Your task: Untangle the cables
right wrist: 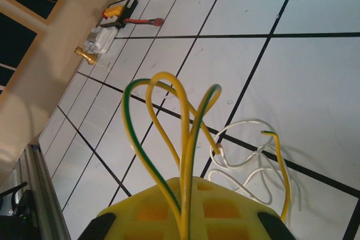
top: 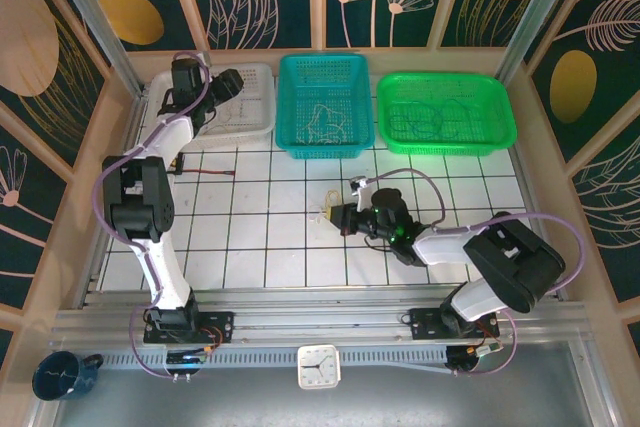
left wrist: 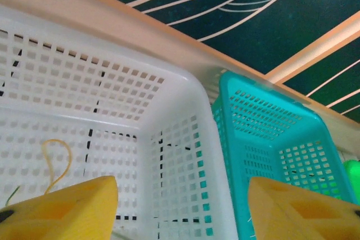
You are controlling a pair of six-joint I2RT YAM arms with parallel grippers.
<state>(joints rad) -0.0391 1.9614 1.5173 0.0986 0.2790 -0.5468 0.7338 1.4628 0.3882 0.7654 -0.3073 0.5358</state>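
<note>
The cables here are yellow-green ones (right wrist: pixel 183 139) and a thin white one (right wrist: pixel 248 121). My right gripper (right wrist: pixel 188 186) is shut on the yellow-green loops, which rise from between its yellow fingers. The white cable lies coiled on the tiles just beyond, tangled with a yellow-green end. From above, the right gripper (top: pixel 342 215) sits mid-table with the small cable knot (top: pixel 330 209) at its tip. My left gripper (top: pixel 226 83) hangs over the white basket (top: pixel 262 133), and in the wrist view the left gripper (left wrist: pixel 183 189) stands open and empty. A few wires, one yellow, lie in that white basket (left wrist: pixel 169 88).
A teal basket (top: pixel 290 137) and a green basket (top: pixel 500 112) at the back hold more wires. A thin red wire (top: pixel 205 173) with a small connector board (right wrist: pixel 121 10) lies at the left wall. A clock (top: pixel 318 367) and a mug (top: pixel 60 375) sit below the rail.
</note>
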